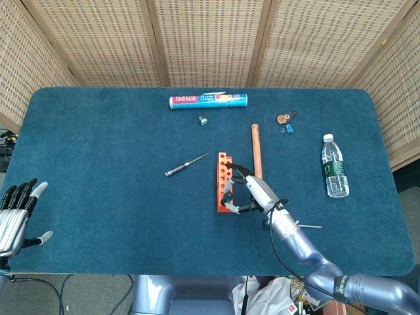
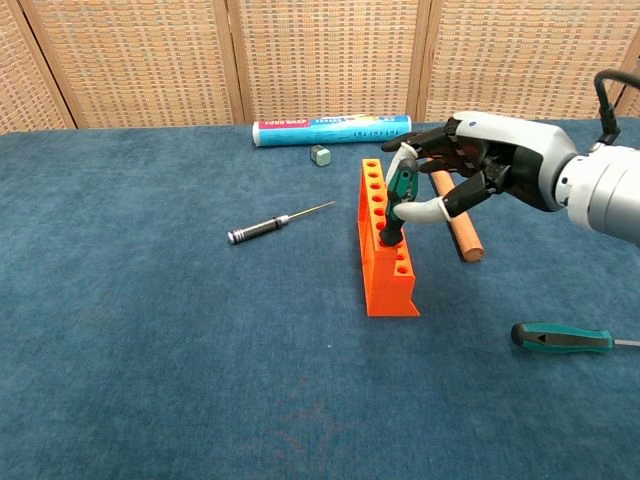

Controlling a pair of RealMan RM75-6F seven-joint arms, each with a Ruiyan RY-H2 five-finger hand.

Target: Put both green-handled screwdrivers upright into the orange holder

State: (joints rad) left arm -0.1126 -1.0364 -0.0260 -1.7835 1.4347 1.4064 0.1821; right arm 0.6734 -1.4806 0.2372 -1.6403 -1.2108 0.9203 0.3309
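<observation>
Your head view looks steeply down, far off, over the whole table (image 1: 79, 144). Chest view sits low and near, facing the screen (image 2: 330, 60). Both share the orange holder (image 1: 225, 182).

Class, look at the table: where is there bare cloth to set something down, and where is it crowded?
Bare: the cloth left of the black screwdriver, and the near edge left of the orange holder. Crowded: around the holder, with the right hand, wooden dowel and second green-handled screwdriver.
</observation>
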